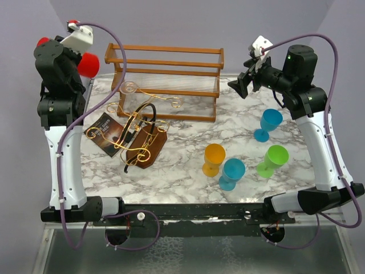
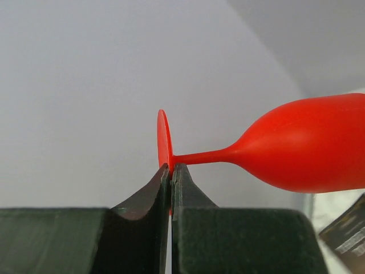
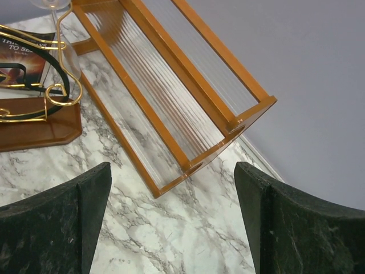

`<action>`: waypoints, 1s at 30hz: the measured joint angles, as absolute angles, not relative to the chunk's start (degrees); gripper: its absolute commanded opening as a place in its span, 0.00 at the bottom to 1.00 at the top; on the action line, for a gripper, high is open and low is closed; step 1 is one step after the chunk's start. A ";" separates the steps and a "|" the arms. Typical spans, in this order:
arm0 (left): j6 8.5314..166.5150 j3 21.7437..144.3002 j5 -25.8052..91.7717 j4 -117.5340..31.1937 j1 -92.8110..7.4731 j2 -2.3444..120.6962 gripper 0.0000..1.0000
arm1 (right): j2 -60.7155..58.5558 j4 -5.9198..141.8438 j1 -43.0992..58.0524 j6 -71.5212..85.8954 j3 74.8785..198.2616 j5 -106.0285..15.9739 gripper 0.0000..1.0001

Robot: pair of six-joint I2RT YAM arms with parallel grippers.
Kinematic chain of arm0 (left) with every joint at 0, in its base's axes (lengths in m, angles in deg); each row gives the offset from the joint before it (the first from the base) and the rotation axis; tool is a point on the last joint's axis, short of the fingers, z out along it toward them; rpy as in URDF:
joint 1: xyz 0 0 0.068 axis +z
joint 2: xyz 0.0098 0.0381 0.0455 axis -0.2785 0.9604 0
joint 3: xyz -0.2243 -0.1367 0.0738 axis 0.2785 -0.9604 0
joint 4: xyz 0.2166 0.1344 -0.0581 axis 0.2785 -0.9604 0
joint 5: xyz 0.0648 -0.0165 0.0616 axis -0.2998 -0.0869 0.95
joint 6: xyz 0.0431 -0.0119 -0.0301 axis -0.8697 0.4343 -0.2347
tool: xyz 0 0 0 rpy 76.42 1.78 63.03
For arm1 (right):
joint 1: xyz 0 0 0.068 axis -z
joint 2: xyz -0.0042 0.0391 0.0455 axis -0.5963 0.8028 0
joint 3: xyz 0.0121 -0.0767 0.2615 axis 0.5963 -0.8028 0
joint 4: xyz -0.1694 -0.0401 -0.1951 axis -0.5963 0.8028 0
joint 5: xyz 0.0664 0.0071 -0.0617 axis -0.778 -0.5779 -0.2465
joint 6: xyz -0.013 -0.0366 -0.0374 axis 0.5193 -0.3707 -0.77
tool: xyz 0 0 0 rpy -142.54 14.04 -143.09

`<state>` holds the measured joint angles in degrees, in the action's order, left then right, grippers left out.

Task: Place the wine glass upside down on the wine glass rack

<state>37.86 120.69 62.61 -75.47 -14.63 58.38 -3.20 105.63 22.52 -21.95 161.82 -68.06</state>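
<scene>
Left gripper (image 2: 171, 169) clenched on foot-disc edge of red wine glass (image 2: 308, 149), held aloft at upper left of top view; stem axis horizontal, bowl toward frame right; wine glass rack (image 1: 149, 149) lies below-right, nearer left arm; right gripper (image 3: 171, 171) spread wide, empty. Left wrist view shows pinch, not rack; top view shows rack, not pinch.

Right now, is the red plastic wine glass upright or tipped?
Tipped sideways: the red plastic wine glass juts level from the shut left gripper, which pinches its foot edge-on.
</scene>
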 measured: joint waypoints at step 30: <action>4.37 103.69 59.33 -99.23 -23.66 57.72 0.00 | -4.56 106.48 22.52 -22.87 158.34 -68.32 0.89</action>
